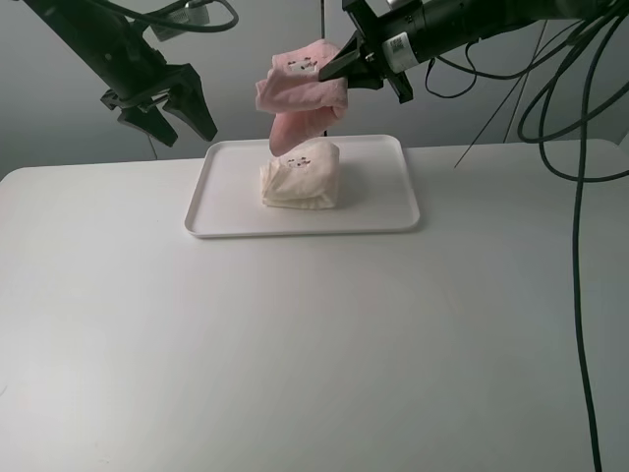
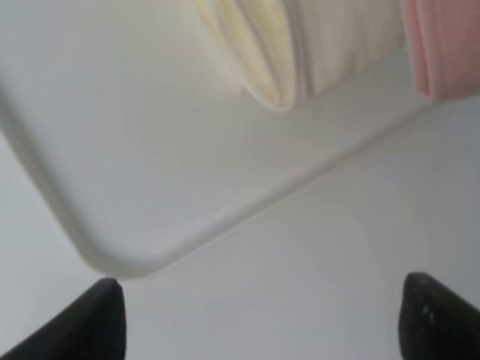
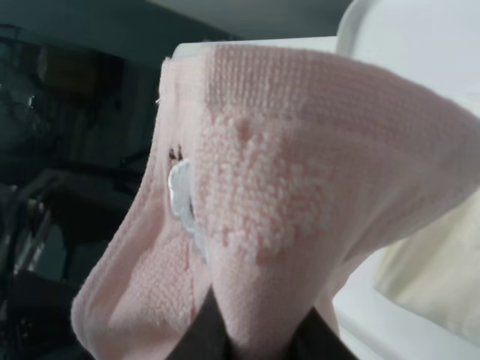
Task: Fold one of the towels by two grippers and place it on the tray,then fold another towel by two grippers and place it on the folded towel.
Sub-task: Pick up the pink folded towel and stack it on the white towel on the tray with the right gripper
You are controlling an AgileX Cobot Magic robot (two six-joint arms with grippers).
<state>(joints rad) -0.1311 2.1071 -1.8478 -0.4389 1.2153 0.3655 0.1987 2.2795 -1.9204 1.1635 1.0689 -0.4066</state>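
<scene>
A folded cream towel (image 1: 301, 175) lies on the white tray (image 1: 383, 211). My right gripper (image 1: 337, 71) is shut on a folded pink towel (image 1: 300, 93) and holds it in the air above the cream towel; the pink towel fills the right wrist view (image 3: 277, 217). My left gripper (image 1: 182, 126) is open and empty, raised above the tray's far left corner. The left wrist view shows its two dark fingertips (image 2: 90, 319), the tray's corner (image 2: 112, 259), the cream towel (image 2: 285, 52) and an edge of the pink towel (image 2: 442, 45).
The white table (image 1: 314, 354) stretches in front of the tray. Black cables (image 1: 580, 167) hang at the right side. A grey wall stands behind the table.
</scene>
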